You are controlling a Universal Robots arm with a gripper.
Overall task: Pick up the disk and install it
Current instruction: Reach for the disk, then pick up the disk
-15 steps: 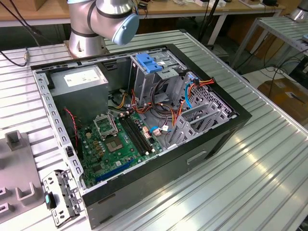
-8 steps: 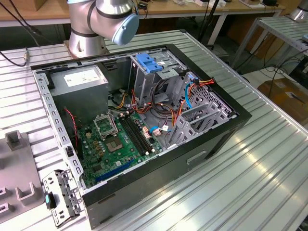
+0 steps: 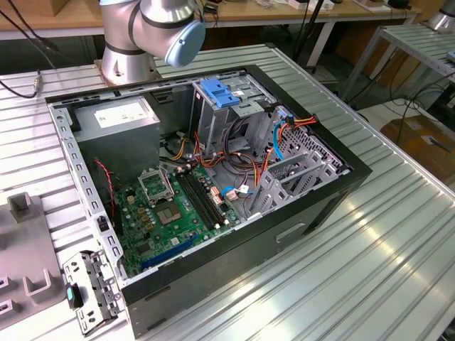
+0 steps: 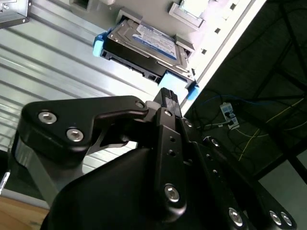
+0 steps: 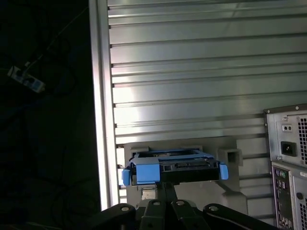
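Disk (image 4: 152,39) stands upright in a grey holder (image 5: 231,155) at the table (image 5: 192,72) edge in both wrist views. The hand (image 4: 166,92) is closed and empty, just beside the disk's blue rail. In the exterior view, the arm (image 3: 153,25) is at 11 o'clock and the open computer case (image 3: 306,213) is central.

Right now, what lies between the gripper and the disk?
Nothing. In both wrist views the gripper sits right at the disk, by its blue rail, no object between; whether they touch I cannot tell.
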